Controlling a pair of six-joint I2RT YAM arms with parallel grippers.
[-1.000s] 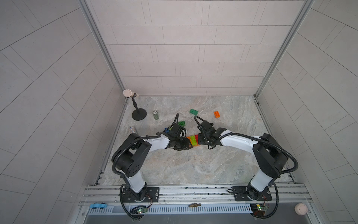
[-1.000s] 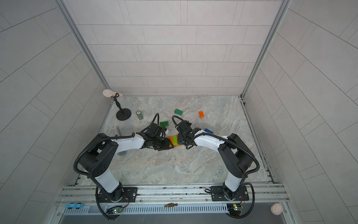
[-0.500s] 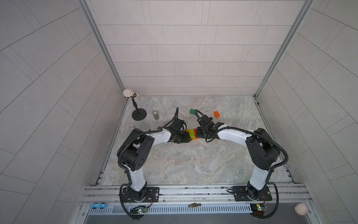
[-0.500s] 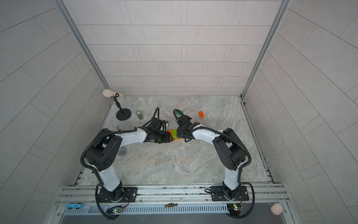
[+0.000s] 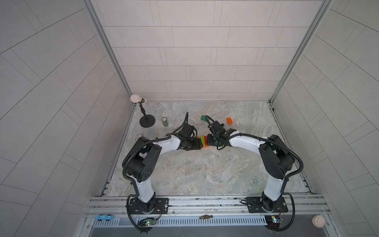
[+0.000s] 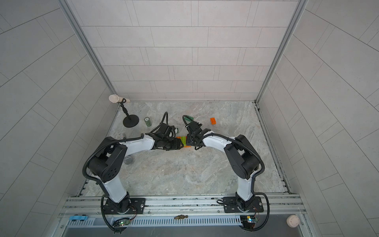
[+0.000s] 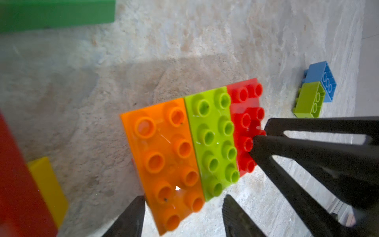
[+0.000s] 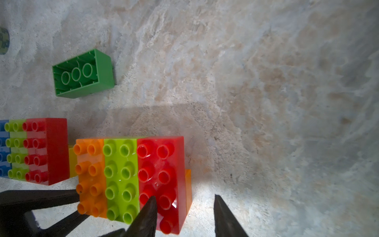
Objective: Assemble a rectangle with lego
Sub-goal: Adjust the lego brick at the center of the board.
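An upright lego block (image 5: 204,141) of orange, lime and red bricks (image 7: 213,143) stands at mid-table between both grippers. My left gripper (image 7: 183,197) is open; its fingers straddle the orange brick's end, and table shows between the lime brick and one finger. My right gripper (image 8: 184,196) is open at the block's red end, one fingertip by the red studs (image 8: 151,205) and the other over bare table. A second block (image 8: 37,151) of blue, lime and red stands close by. Loose bricks: green (image 8: 82,73), orange (image 5: 229,120), dark green (image 5: 203,117), and a blue-lime pair (image 7: 315,90).
A small green can (image 5: 165,122) and a black stand (image 5: 146,121) holding a beige cup sit at the back left. A glittery tube (image 6: 121,135) lies by the left wall. Walls close the table on three sides.
Both arms carried the block a little toward the back of the table. The left gripper's jaws have since spread apart off the orange brick. The right gripper's jaws are open too.
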